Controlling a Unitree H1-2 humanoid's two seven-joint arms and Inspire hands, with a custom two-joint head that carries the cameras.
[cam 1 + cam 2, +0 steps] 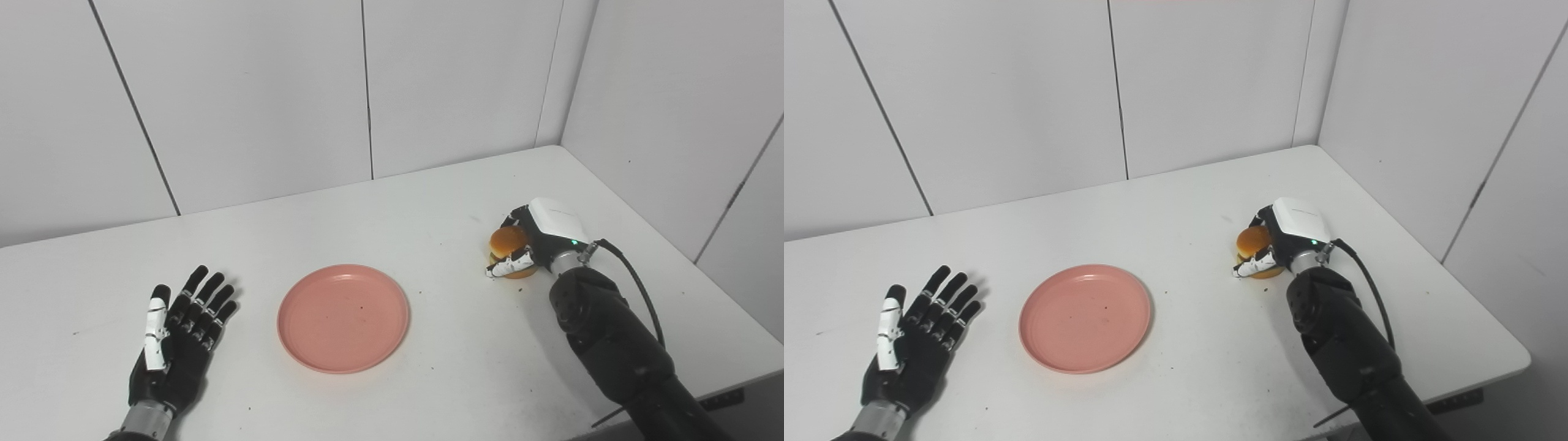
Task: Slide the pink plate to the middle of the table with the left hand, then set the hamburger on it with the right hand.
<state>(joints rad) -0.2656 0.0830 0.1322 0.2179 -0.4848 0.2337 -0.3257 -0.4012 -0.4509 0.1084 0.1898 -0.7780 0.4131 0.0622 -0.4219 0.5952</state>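
Right hand point(539, 242) closed around hamburger point(508, 245), bun between thumb and curled fingers for lifting toward pink plate point(343, 318), empty near table point(429, 202) centre, well beyond spread fingertips of flat, idle left hand point(174, 343), clear of path.

Both head cameras look down and forward over the table point(429, 202) from close above, side by side, sharing the whole tabletop, the corner walls point(1213, 79) behind.
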